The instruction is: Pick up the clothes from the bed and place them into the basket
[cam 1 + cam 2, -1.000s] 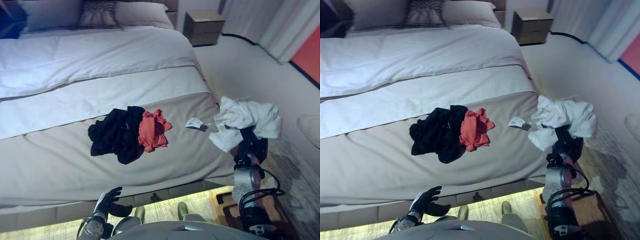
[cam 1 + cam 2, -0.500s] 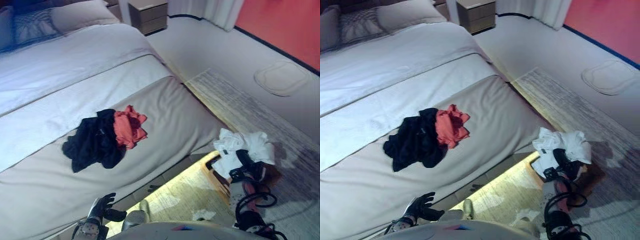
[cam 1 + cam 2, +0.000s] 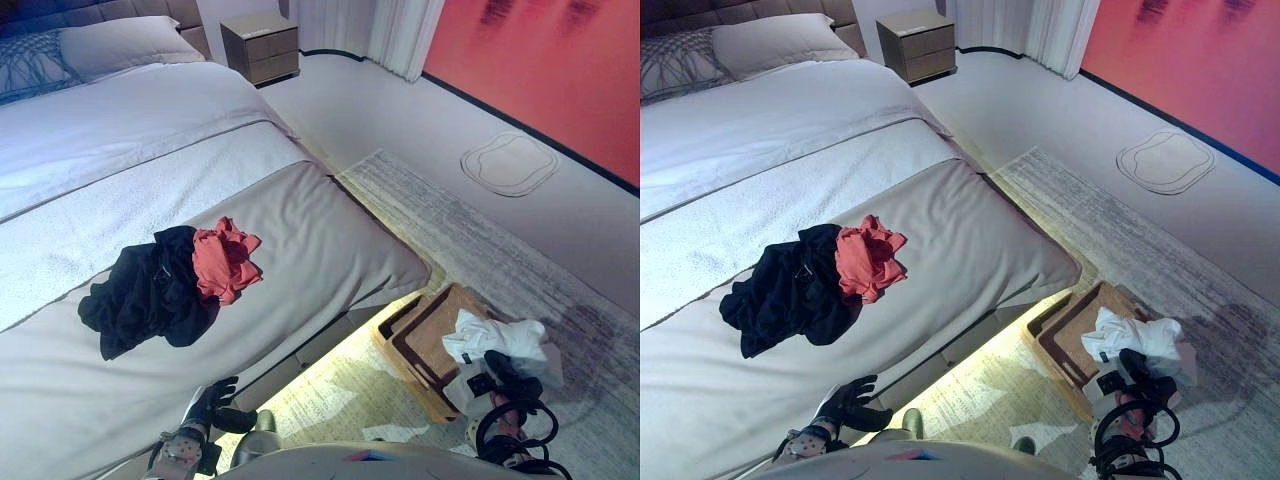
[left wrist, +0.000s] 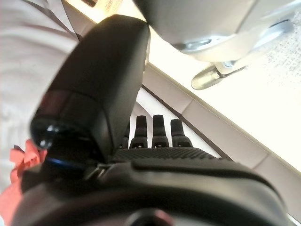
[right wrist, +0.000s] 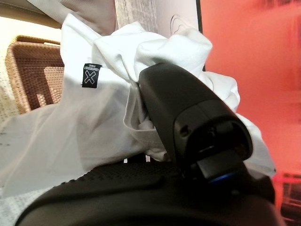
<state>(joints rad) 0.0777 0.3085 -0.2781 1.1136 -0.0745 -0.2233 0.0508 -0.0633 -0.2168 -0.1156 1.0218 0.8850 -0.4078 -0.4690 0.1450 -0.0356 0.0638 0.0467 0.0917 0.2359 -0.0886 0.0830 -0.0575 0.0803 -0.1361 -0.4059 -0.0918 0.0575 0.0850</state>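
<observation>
A white garment [image 3: 497, 338] is gripped in the right hand [image 3: 508, 373] and held just above the brown basket [image 3: 432, 335] on the floor. A black garment [image 3: 145, 297] and a red garment [image 3: 222, 260] are left touching on the bed [image 3: 330, 240]. The left hand [image 3: 212, 402] is kept low, fingers relaxed and holding nothing.

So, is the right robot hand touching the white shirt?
Touching. The right wrist view shows the right robot hand with the white shirt bunched around its thumb.

The right hand [image 5: 188, 141] grips a white garment [image 5: 94, 113] beside the wicker basket [image 5: 33, 70].
</observation>
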